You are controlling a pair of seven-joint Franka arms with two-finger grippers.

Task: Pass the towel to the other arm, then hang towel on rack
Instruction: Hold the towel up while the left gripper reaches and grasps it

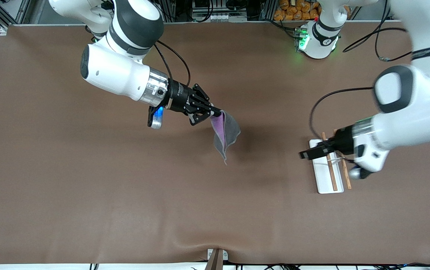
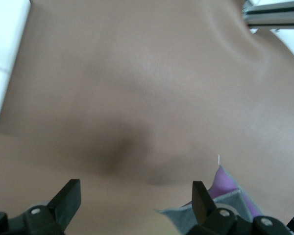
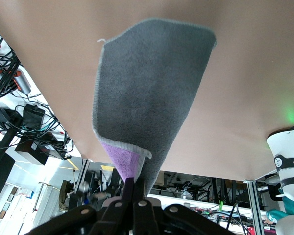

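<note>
Right gripper [image 1: 215, 111] mid-frame, pinching towel [image 1: 224, 134] by corner, cloth dangling above table. Left gripper [image 1: 304, 154] spread, over rack [image 1: 325, 180], frame right. Towel soft, light, floppy; grab free hanging edge.

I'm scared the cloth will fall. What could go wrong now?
1. The right gripper pinches only one corner of the towel, which hangs loose in the air, so it might slip out.
2. The left gripper, jaws open, is over the rack and apart from the towel. It might close on the dangling cloth badly, or bump the thin rods.
</note>
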